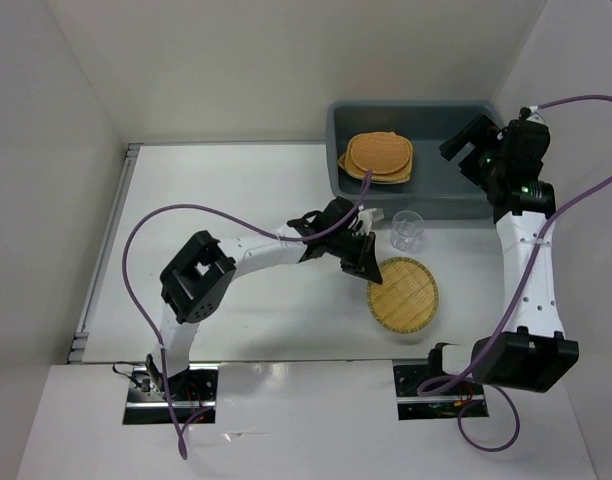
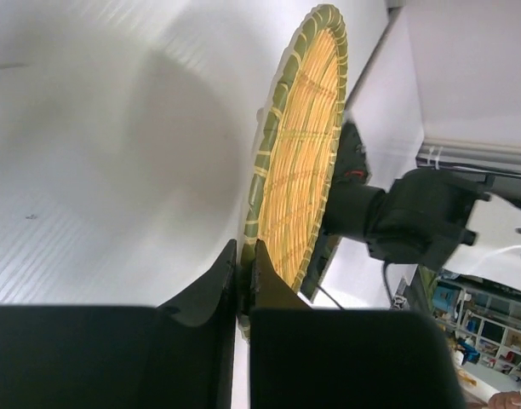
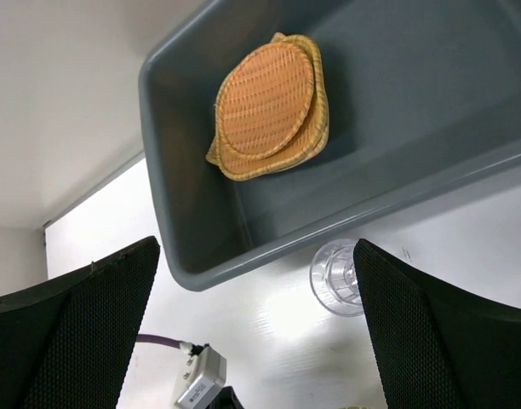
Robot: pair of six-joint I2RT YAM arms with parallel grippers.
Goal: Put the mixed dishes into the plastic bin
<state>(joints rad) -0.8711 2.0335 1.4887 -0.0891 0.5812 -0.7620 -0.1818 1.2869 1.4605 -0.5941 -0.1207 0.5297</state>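
— What is the left hand doing?

— It is closed narrow on the rim of the pale yellow plate. In the left wrist view the green-bound edge sits pinched between the two dark fingers.

— Is the plate off the counter?

— I cannot tell. From above it lies in front of the plastic bin, to the right of the left hand, and it looks roughly flat.

— And the right hand?

— Spread wide and holding nothing. It hangs over the right end of the bin. Its wrist camera looks down between the two fingers at the bin's grey floor.

— What is inside the bin?

— A stack of orange plates toward its left end, a round one on top of others with rounded corners.

— The glass cup?

— It stands upright on the counter, just outside the bin's near wall, between the bin and the pale yellow plate. The right wrist view shows the cup from above, close to the rim but outside it.
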